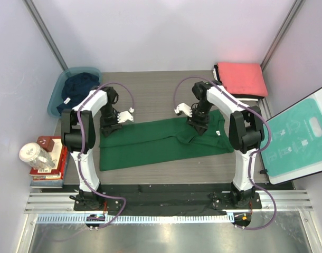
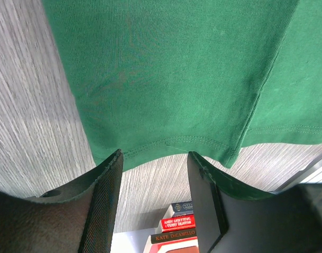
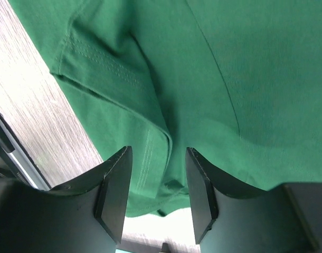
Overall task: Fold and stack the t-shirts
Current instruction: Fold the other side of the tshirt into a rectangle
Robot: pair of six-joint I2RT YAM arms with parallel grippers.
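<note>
The dark green t-shirt (image 1: 161, 142) lies flat across the table as a long folded band. My left gripper (image 1: 110, 128) hovers over its left end, open and empty. In the left wrist view the shirt's hem (image 2: 171, 143) lies just past the open left gripper (image 2: 154, 164). My right gripper (image 1: 198, 126) is over the shirt's right part, open and empty. In the right wrist view the open right gripper (image 3: 158, 158) straddles a folded sleeve edge (image 3: 150, 153). The navy t-shirt (image 1: 79, 87) is bunched in the tub. The folded coral-red t-shirt (image 1: 240, 78) lies at the back right, with dark and white cloth edges (image 1: 249, 98) under it.
The teal tub (image 1: 56, 95) stands at the back left. A stack of books (image 1: 49, 163) with a jar (image 1: 35, 155) on it sits at the left edge; the books also show in the left wrist view (image 2: 179, 227). The teal-and-white board (image 1: 298, 139) leans at the right.
</note>
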